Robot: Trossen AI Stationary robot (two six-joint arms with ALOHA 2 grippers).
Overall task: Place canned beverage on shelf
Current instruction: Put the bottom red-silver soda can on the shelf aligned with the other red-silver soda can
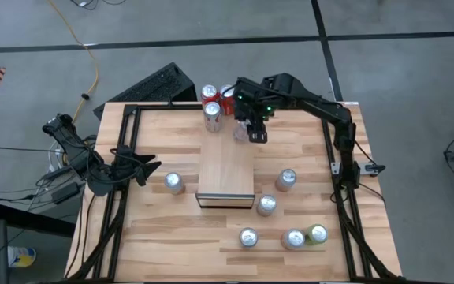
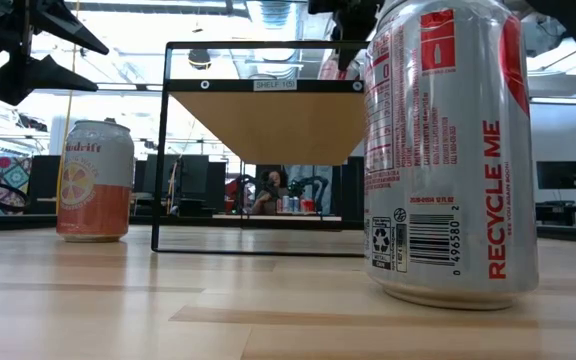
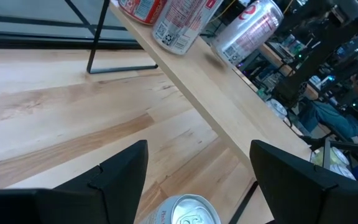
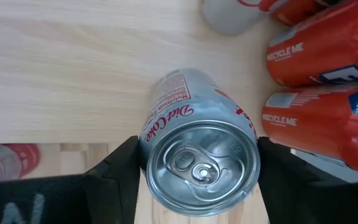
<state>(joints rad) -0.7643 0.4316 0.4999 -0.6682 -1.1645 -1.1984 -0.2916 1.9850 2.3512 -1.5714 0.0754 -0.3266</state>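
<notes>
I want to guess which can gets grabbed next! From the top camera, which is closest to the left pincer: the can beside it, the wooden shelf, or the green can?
1. Silver can, just right of the left pincer.
2. Light wood shelf, mid-table.
3. Green-topped can, front right of the table.

Between the matt black plastic fingers (image 4: 114, 180) of the right gripper (image 4: 197, 177), a Diet Coke can (image 4: 199, 149) is showing glossy printed sides and a brushed bare-metal lid. Beneath the jaws, the shelf (image 1: 227, 170) is showing a smooth, pale satin wood top. Beside them, the red cans (image 4: 319, 43) are gleaming like lacquered metal.
</notes>
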